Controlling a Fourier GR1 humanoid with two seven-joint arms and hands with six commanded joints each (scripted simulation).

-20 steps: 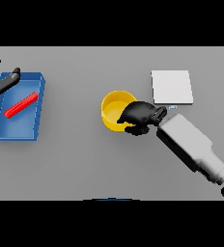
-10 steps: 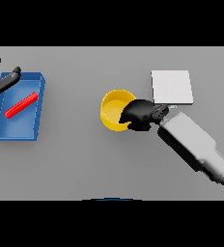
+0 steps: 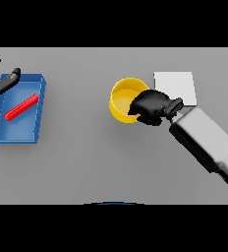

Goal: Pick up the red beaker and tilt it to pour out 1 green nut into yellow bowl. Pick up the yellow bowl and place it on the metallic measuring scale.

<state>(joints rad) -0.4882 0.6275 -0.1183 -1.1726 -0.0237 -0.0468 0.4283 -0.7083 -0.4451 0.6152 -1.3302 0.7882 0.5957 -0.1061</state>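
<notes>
Bowl nudged up | right hand (image 3: 151, 107) grips yellow bowl (image 3: 122, 100) | left hand (image 3: 2, 82) open

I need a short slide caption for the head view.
Right robot hand grips yellow bowl beside scale; red beaker lies in blue tray.

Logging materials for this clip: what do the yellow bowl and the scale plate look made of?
Yellow bowl: looks like matte plastic, one even yellow with no shine. Measuring scale: flat, pale grey-white square, possibly brushed metal; no reflections confirm it.
</notes>
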